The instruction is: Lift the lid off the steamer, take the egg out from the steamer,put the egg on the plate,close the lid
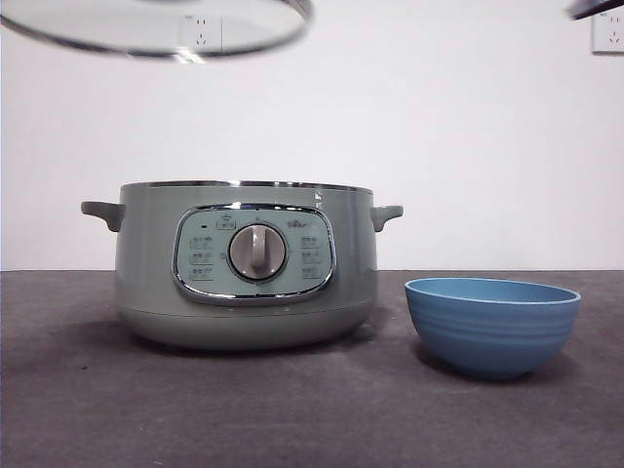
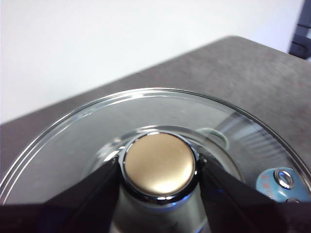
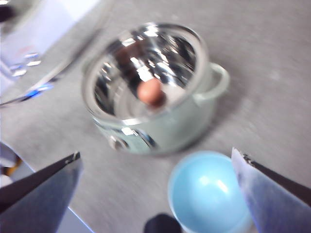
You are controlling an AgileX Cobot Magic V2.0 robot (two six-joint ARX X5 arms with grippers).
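The sage-green steamer [image 1: 244, 263] stands uncovered on the table, left of centre. High above it hangs the glass lid [image 1: 156, 27], only its rim showing at the top edge of the front view. My left gripper [image 2: 159, 170] is shut on the lid's knob [image 2: 158, 164]. A brown egg [image 3: 151, 92] lies inside the steamer's shiny pot [image 3: 150, 87]. The blue plate [image 1: 492, 324], a small bowl, sits to the steamer's right. My right gripper [image 3: 155, 170] hovers open, high above the plate [image 3: 209, 191] and steamer, holding nothing.
A dark grey table [image 1: 312, 409] carries both vessels, backed by a white wall with a socket [image 1: 608, 29] at upper right. A dark arm tip [image 1: 595, 8] shows at the top right corner.
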